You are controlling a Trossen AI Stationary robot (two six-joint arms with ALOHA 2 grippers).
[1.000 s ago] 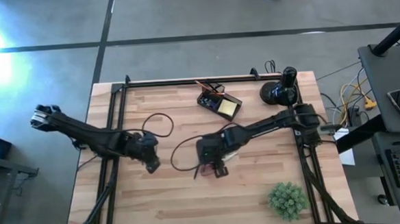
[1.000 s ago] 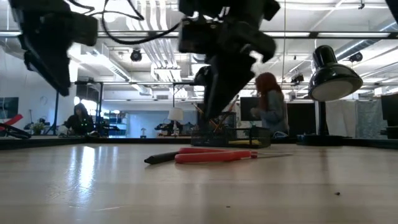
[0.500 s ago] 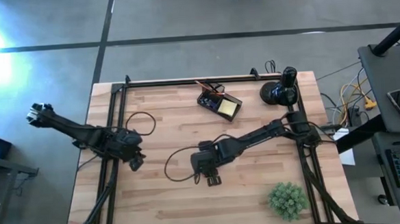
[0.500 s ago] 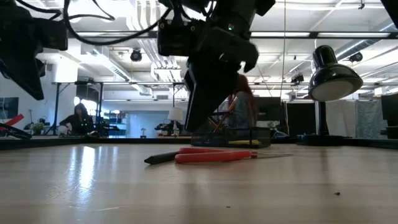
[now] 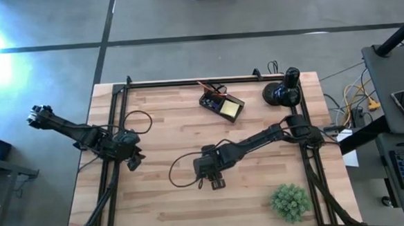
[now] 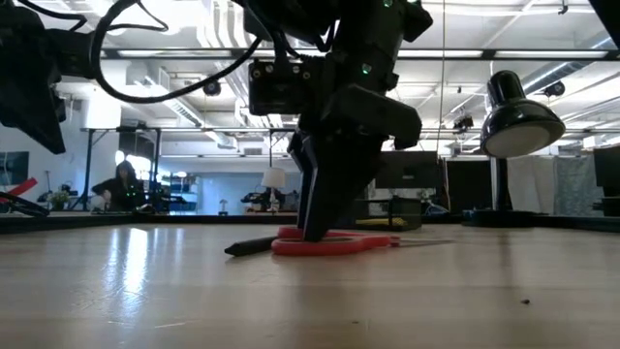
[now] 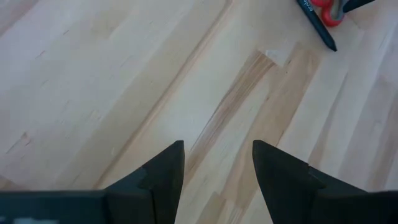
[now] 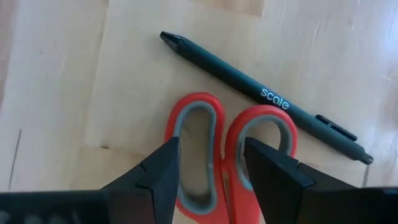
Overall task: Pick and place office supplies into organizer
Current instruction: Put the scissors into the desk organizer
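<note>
The red-handled scissors (image 8: pixel 199 99) lie flat on the wood beside a dark pen (image 8: pixel 267 96). In the low view the scissors (image 6: pixel 354 244) and the pen's tip (image 6: pixel 247 248) show under my right gripper (image 6: pixel 315 231). My right gripper (image 8: pixel 211 155) is open and points down over the two handle loops, one finger above each. The black organizer (image 5: pixel 222 103) stands near the far edge with a yellow pad (image 5: pixel 231 110) and pens in it. My left gripper (image 5: pixel 133 161) is open above bare wood by the table's left edge. My right gripper comes from above, pointing down, with its fingertips (image 8: pixel 166 163) level with the scissors' handle loops (image 8: pixel 219 134). The inner sides of both loops lie between the fingers. Whether the fingers touch the handles, I cannot tell. The scissors lie flat on the table.
A black desk lamp (image 5: pixel 280 91) stands at the far right corner and a green plant (image 5: pixel 290 201) at the near right. Cables loop over the table behind both grippers. Bare wood (image 5: pixel 172 211) lies along the near edge. The desk lamp (image 6: pixel 518 116) shows in the low view.
My right gripper has moved a little toward the near edge and come down over the scissors' handles, which have stayed where they were. My left gripper has drawn back toward the table's left edge.
</note>
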